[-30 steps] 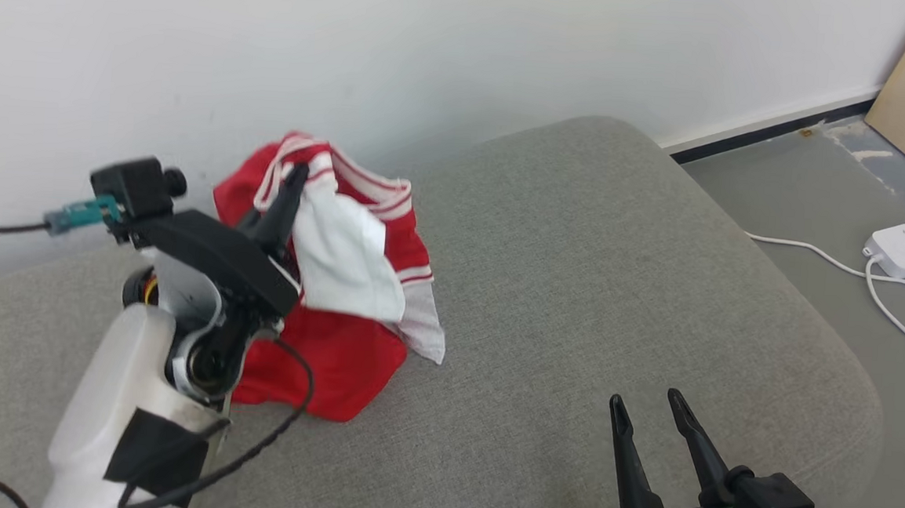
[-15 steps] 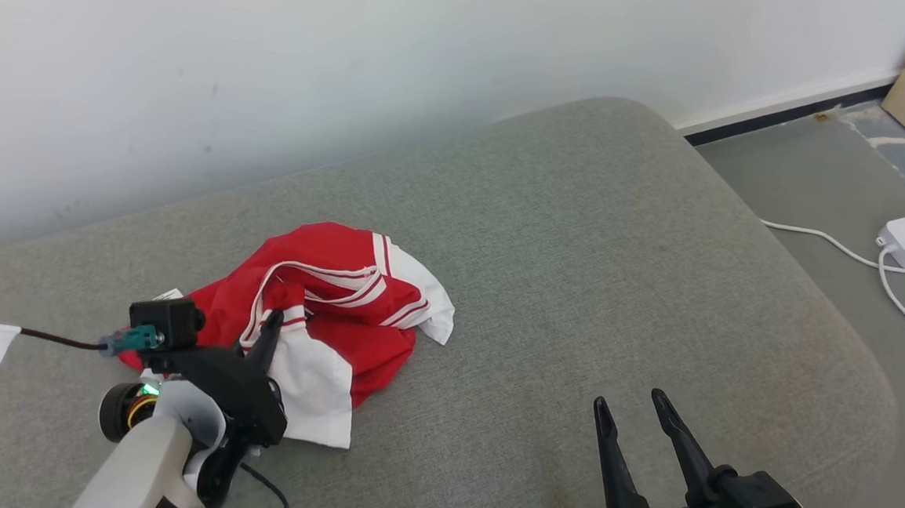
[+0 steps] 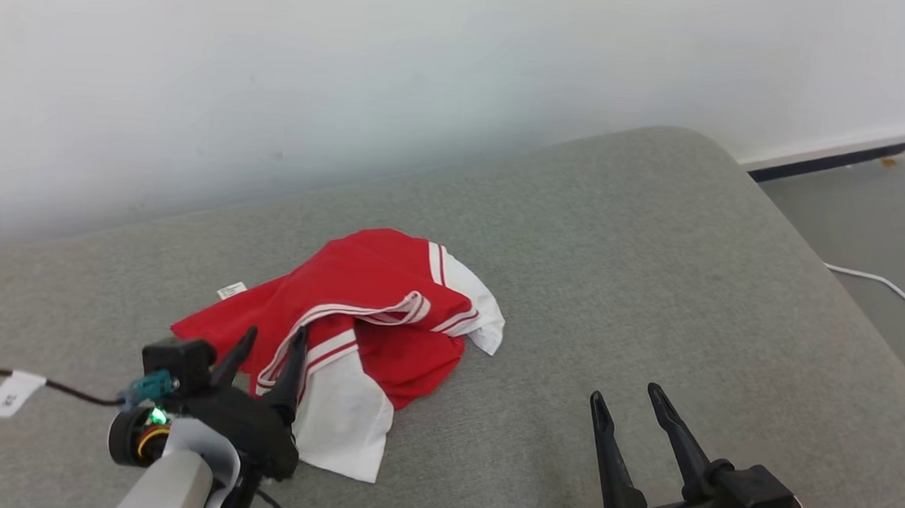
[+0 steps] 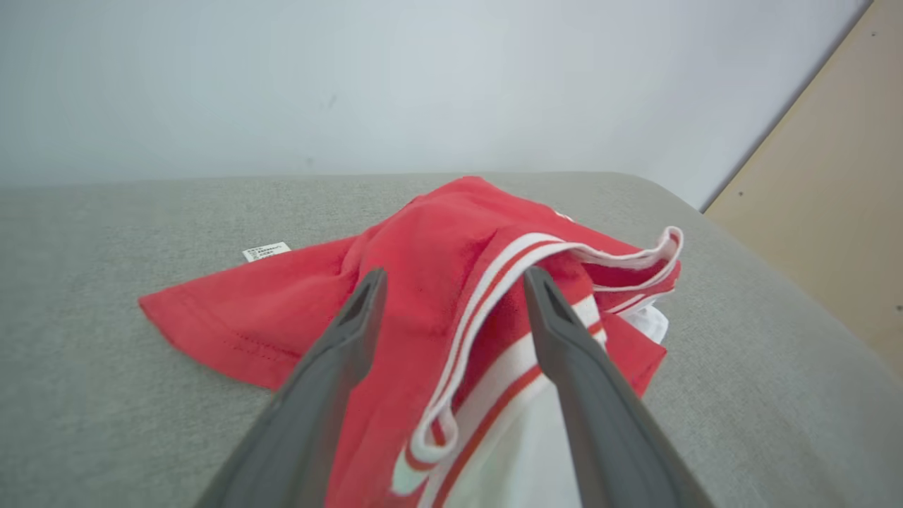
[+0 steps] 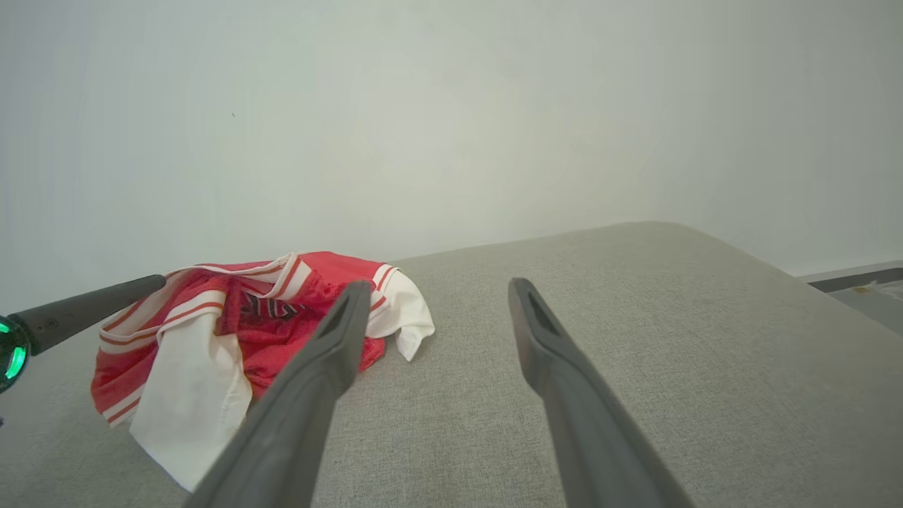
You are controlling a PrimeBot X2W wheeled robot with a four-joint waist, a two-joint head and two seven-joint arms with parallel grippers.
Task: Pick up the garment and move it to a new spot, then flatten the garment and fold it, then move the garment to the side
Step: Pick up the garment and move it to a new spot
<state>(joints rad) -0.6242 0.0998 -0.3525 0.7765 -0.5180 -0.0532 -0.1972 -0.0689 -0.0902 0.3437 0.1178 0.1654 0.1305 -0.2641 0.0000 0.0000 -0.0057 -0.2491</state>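
Observation:
The garment (image 3: 372,280), a crumpled red top with white panels and white stripes, lies on the grey cushion (image 3: 656,259) left of centre. My left gripper (image 3: 274,337) stands open at its near left edge. In the left wrist view the left gripper (image 4: 455,275) has its two fingers apart on either side of a striped fold of the garment (image 4: 282,310), gripping nothing. My right gripper (image 3: 625,394) is open over bare cushion, well to the right of the cloth. In the right wrist view the right gripper (image 5: 439,286) points past the garment (image 5: 240,317), which lies to its left.
A white wall runs close behind the cushion. To the right the cushion drops to a grey floor with a white cable (image 3: 883,284). A tan board (image 4: 832,212) leans at the right in the left wrist view. A tagged black cable (image 3: 12,393) trails from my left wrist.
My left gripper brought the garment down from near the wall onto the cushion, then opened and let it go. The head camera has shifted. The right gripper stayed open and moved a little.

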